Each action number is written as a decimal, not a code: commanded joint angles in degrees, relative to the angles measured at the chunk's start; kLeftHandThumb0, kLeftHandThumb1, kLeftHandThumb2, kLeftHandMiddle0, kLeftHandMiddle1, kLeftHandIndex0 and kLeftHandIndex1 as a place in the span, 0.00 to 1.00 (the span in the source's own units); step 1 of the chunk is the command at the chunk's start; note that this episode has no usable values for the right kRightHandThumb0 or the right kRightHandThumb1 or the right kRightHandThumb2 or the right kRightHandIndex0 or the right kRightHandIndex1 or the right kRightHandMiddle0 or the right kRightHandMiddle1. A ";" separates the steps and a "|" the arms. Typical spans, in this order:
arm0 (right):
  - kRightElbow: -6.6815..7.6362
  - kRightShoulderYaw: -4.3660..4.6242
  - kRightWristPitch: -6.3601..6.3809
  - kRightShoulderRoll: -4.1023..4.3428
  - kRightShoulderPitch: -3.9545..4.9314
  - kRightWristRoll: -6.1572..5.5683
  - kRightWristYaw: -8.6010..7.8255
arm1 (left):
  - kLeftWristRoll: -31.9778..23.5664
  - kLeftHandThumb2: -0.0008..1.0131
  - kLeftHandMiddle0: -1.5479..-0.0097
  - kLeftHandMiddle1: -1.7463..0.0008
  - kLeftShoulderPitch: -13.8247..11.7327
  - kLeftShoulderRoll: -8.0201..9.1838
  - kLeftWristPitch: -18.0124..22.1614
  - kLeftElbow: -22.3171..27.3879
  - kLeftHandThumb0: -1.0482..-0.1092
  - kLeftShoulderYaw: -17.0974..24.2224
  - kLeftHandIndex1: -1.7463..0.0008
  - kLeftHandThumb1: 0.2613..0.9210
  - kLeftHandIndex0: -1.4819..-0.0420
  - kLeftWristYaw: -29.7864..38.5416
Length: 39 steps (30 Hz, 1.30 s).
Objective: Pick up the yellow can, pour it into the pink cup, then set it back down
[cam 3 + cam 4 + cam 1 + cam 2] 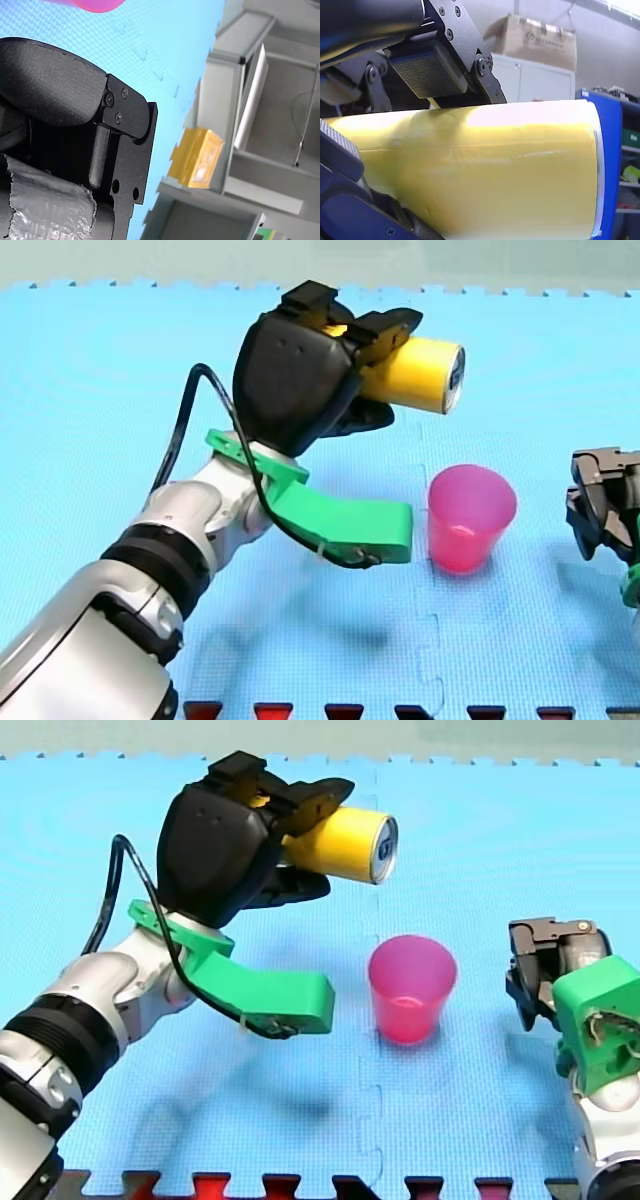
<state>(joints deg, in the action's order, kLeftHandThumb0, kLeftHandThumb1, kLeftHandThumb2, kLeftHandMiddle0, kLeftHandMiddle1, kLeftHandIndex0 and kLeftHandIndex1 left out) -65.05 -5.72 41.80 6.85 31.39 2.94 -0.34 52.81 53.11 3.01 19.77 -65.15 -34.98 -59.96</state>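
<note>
The left arm comes in low and rises steeply, its forearm bent upward so that the left hand (215, 850) is held high above the blue foam mat (480, 870). The hand is clamped on the yellow can (350, 845): fingers (310, 800) wrap over the can's top side and another presses from underneath. The can lies nearly level, its lidded end pointing away from the palm. In the second wrist view a ribbed finger pad (427, 70) bears on the can's side (495, 165). A green wrist bracket (270, 995) juts out below the hand. The pink cup (410, 985) stands upright on the mat, below the can's lidded end and apart from it. The right hand (545, 975) holds nothing, low beyond the cup.
</note>
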 commanded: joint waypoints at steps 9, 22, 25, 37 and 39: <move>0.37 -0.34 -0.38 -0.05 -0.13 -0.74 -0.15 | 0.02 0.01 0.45 0.00 1.75 -0.24 -1.62 -1.18 0.67 -1.55 0.99 0.86 0.11 -1.92; 0.62 0.06 0.43 0.13 -0.21 -0.12 0.28 | 1.60 0.01 0.45 0.00 2.99 -0.29 -1.81 -1.86 0.67 -4.31 0.96 0.88 0.06 -3.86; 0.56 0.17 0.68 0.20 -0.28 0.10 0.54 | 1.83 0.01 0.44 0.00 3.08 -0.31 -1.69 -1.63 0.67 -4.75 0.96 0.88 0.06 -4.16; 0.56 1.74 0.68 0.69 -0.15 3.07 4.65 | 4.04 0.00 0.47 0.00 4.24 0.63 -0.39 -1.65 0.73 -7.53 0.94 0.88 0.10 -4.10; 0.70 1.89 0.80 0.64 -0.23 3.15 4.92 | 4.19 0.00 0.47 0.01 4.34 0.70 -0.54 -1.66 0.73 -7.74 0.93 0.88 0.10 -3.88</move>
<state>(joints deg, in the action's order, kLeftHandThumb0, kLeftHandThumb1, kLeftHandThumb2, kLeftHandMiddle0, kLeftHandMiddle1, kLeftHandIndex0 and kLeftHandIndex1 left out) -64.60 -3.88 42.38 7.24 31.22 5.98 4.28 57.12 56.59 3.39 19.45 -66.87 -42.60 -63.82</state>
